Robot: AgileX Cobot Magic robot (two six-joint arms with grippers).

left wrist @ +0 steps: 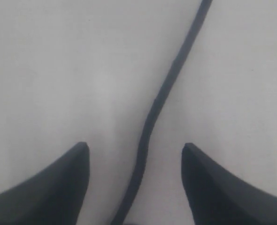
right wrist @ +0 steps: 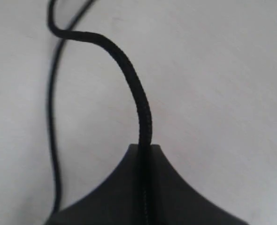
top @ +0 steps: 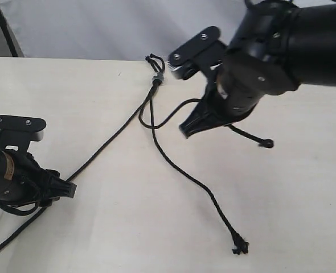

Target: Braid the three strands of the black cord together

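Observation:
The black cord's knot (top: 156, 77), with small loops and a greyish band, lies at the table's far edge. Three strands fan out from it. The left strand (top: 105, 145) runs diagonally to my left gripper (top: 71, 190), which is open and straddles it; the left strand (left wrist: 150, 117) passes between the fingertips (left wrist: 80, 154) untouched. The middle strand (top: 185, 170) lies loose, ending in a frayed tip (top: 239, 247). My right gripper (top: 186, 129) is shut on the right strand (right wrist: 138, 93); that strand's knotted tip (top: 266, 143) sticks out beyond the arm.
The cream table (top: 293, 216) meets a white backdrop (top: 99, 28) at its far edge. The bulky right arm (top: 282, 45) hangs over the right rear of the table.

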